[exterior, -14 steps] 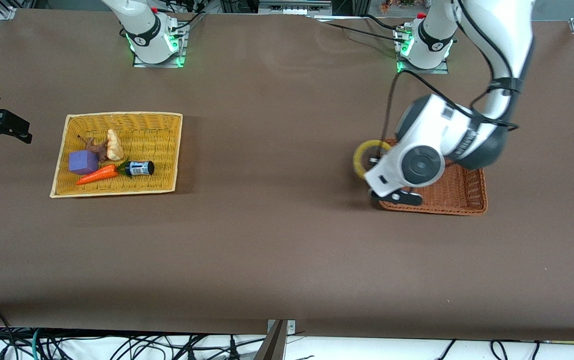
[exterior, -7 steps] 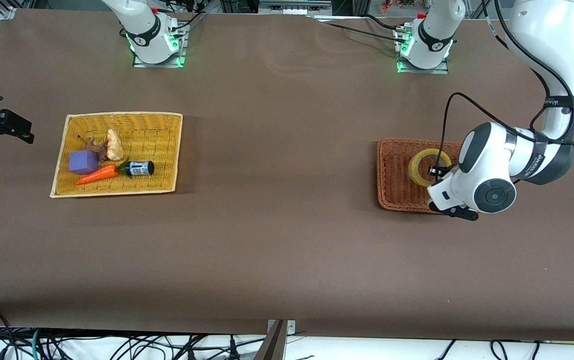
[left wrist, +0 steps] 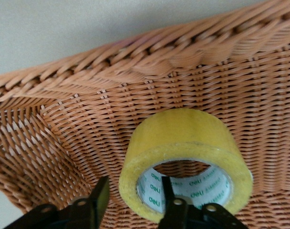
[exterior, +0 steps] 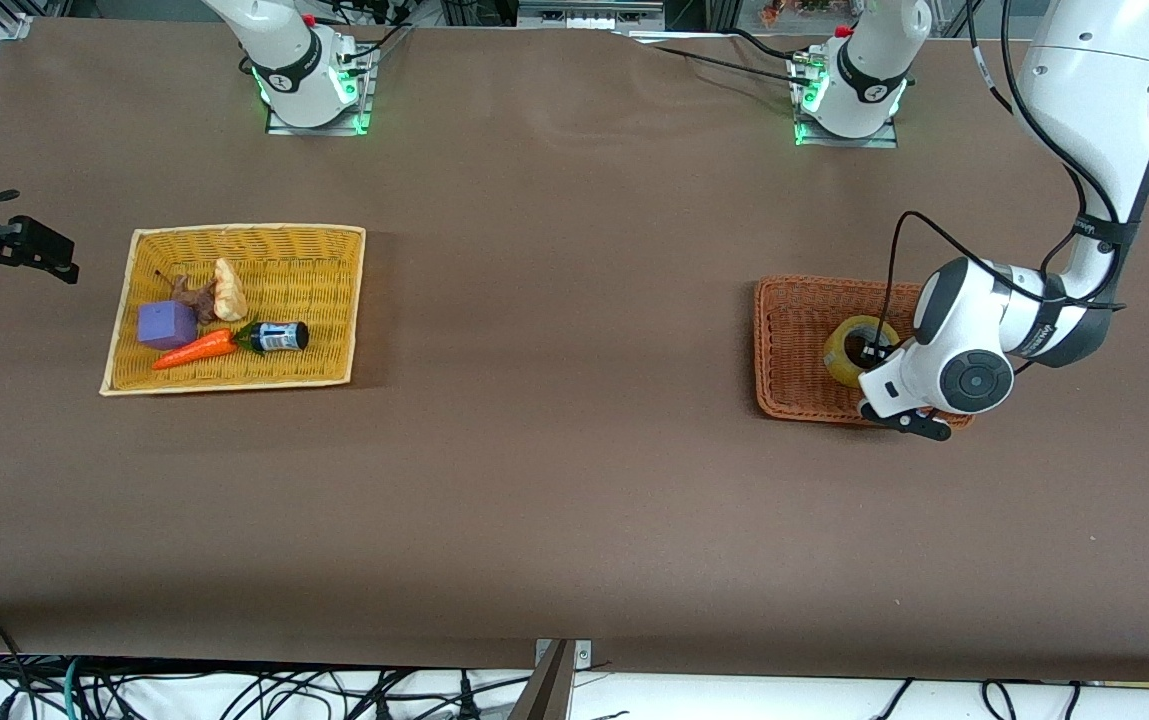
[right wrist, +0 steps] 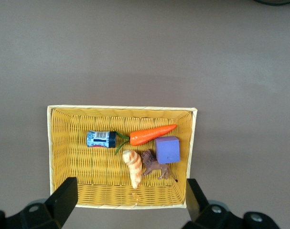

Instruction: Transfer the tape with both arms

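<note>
The tape, a yellowish roll, lies tilted in the orange-brown wicker basket at the left arm's end of the table. My left gripper is low in that basket. In the left wrist view its fingers straddle the tape: one finger outside the roll, one inside the hole, each with a small gap to the tape's wall, so my left gripper is open. My right gripper is open and empty, waiting beside the yellow basket at the right arm's end. It also shows in the right wrist view.
The yellow basket holds a purple cube, a carrot, a small can, a brown toy animal and a bread piece. The orange-brown basket's rim rises around the tape.
My left arm carried the tape from the orange-brown basket's edge to over its middle, then lowered it into the basket. The right gripper shifted only slightly.
</note>
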Controlling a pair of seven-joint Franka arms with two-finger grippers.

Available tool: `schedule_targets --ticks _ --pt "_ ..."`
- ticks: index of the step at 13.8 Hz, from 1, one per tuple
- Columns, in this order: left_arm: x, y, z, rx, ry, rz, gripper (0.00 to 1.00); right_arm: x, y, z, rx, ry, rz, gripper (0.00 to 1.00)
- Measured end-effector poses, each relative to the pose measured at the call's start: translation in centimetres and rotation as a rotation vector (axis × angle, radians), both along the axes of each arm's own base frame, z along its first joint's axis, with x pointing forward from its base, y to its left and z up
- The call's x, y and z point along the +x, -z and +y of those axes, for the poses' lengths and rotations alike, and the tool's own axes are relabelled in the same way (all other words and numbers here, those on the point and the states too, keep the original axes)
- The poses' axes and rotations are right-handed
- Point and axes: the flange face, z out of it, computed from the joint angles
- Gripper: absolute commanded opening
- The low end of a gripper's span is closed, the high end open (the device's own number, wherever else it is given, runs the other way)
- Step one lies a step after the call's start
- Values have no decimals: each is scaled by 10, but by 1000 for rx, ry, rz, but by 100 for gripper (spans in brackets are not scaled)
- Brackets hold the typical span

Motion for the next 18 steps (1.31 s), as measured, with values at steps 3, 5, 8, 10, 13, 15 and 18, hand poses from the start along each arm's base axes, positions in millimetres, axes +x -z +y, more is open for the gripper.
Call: schedule_targets --ticks 3,5,8,10,13,15,18 --pt "8 -55 -25 -8 35 -70 100 0 -2 -1 0 2 0 100" --pt "6 -113 -53 -11 76 -143 100 0 -2 -1 0 2 0 100" --pt "-4 -220 -85 -17 97 -252 100 0 -2 -1 0 2 0 100" --pt "-13 -288 -85 -58 43 -259 100 0 -2 -2 0 3 0 100" --pt "-13 -358 -66 -71 -12 -327 100 0 -2 -2 0 4 0 100" --pt "-9 -368 -43 -81 -80 -342 100 0 -2 -1 0 3 0 100" --pt "-11 -359 -9 -155 -180 -366 100 0 -3 0 0 1 -1 100"
